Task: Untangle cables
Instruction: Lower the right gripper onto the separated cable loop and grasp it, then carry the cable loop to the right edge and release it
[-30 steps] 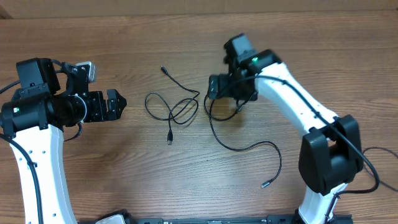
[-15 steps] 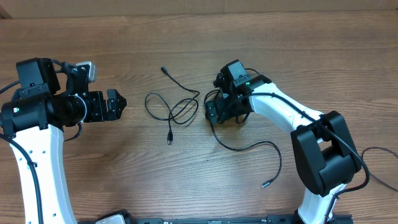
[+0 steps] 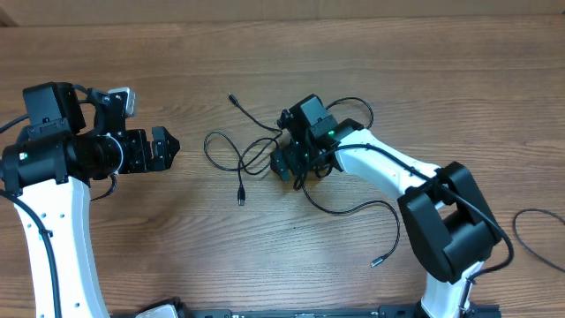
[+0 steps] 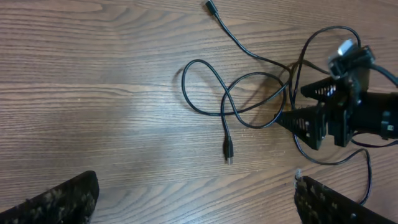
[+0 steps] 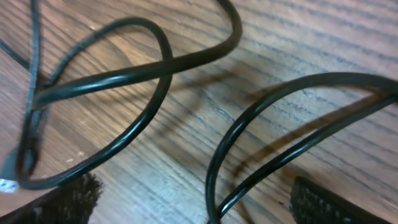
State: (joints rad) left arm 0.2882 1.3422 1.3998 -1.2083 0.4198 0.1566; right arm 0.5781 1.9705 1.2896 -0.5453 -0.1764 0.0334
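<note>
Thin black plug-tipped cables are lying in loose, overlapping loops near the middle of the brown wooden tabletop. The right gripper is straddling their strands, jaws spread wide, while the left gripper is hanging wide and empty near the left edge.

- Table: brown wood-grain top.
- Looped cable: thin, black, lying flat near the table's middle, crossing itself; one plug toward the far edge, one toward the near edge.
- Second cable: black, curving toward the near edge, silver-tipped plug.
</note>
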